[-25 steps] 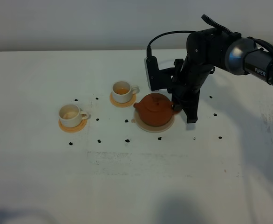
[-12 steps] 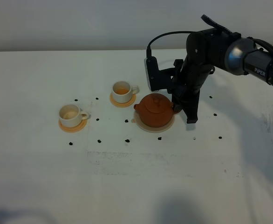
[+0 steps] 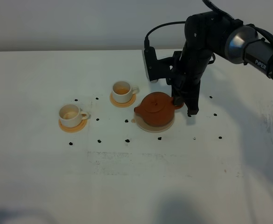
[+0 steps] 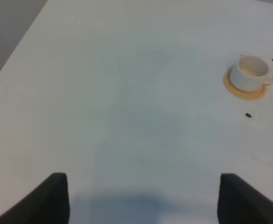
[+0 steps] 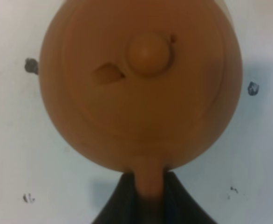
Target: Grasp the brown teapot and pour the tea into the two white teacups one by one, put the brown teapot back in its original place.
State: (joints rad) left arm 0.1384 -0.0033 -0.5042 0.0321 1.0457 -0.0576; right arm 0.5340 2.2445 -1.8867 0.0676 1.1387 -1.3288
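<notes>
The brown teapot (image 3: 155, 109) is over the pale round trivet (image 3: 150, 129), its spout pointing left. I cannot tell whether it touches the disc. My right gripper (image 3: 182, 105) is shut on the loop handle at the pot's right side. In the right wrist view the teapot (image 5: 141, 79) fills the frame, and the handle sits between the dark fingers (image 5: 122, 198) of the right gripper (image 5: 148, 189). Two white teacups (image 3: 122, 91) (image 3: 71, 115) stand on orange coasters to the left. My left gripper (image 4: 143, 200) is open over bare table, with one teacup (image 4: 250, 74) far off.
Small black marks (image 3: 126, 140) dot the white tabletop around the cups and trivet. The right arm's cable (image 3: 162, 30) loops above the teapot. The table's far edge meets a grey wall (image 3: 80, 23) behind.
The right arm has risen a little and leaned back, and the teapot has shifted slightly upward with it. The cups have not moved.
</notes>
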